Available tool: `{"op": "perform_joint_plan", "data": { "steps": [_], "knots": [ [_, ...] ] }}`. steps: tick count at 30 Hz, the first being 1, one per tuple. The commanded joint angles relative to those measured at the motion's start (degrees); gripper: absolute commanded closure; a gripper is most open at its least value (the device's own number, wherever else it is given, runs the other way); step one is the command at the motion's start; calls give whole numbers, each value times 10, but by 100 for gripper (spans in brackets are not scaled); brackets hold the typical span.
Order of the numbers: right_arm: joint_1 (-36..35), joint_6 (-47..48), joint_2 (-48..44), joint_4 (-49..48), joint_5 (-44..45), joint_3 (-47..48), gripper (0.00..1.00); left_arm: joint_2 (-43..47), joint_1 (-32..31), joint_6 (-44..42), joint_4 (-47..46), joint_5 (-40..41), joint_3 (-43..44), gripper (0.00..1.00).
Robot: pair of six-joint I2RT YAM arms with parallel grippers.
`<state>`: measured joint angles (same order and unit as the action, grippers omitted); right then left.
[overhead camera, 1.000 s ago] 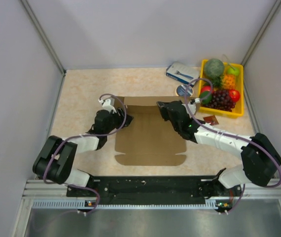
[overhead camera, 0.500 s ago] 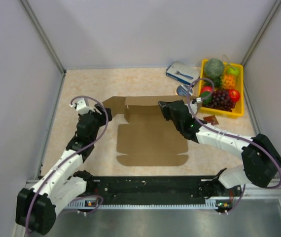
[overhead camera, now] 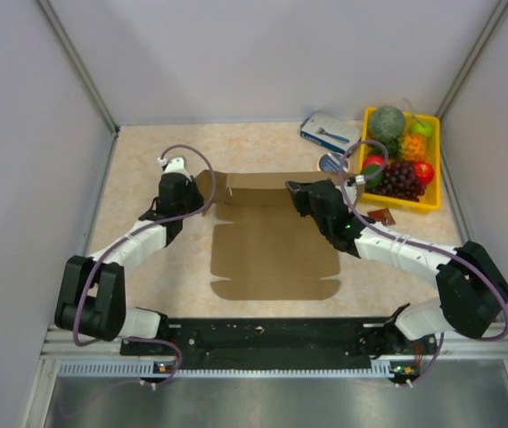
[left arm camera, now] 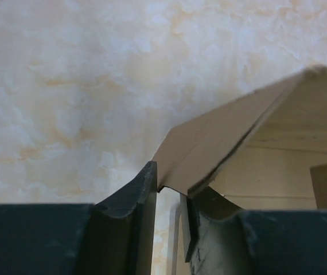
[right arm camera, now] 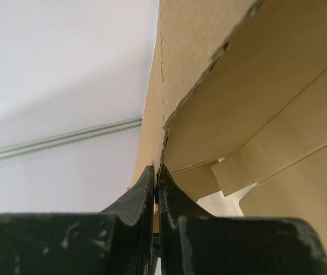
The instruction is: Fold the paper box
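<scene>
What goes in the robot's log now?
left gripper: around paper box flap corner, grip unclear | right gripper: pinching far wall | fold: unfinished

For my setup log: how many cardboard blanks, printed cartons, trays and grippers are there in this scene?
paper box, brown flat blank: 1
blue-and-white carton: 1
yellow fruit tray: 1
grippers: 2, the left gripper and the right gripper, each on a flap of the blank
Total: 5
</scene>
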<state>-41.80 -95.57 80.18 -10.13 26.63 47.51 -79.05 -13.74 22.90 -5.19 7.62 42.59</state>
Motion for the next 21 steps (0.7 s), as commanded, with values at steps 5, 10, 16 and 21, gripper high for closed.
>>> {"op": "perform_joint_plan", "data": {
  "steps": [5,10,16,21],
  "knots": [
    [5,21,6,21,-4,-28,100,41,-1,14,2,-110,33,94],
    [6,23,3,26,-5,-24,100,50,-3,65,-5,-166,1,97],
    [2,22,6,29,-8,-17,100,46,-12,125,-84,-239,-39,98],
    [-3,26,3,38,-4,-15,100,56,-37,136,-139,-247,-77,98]
  ]
}}
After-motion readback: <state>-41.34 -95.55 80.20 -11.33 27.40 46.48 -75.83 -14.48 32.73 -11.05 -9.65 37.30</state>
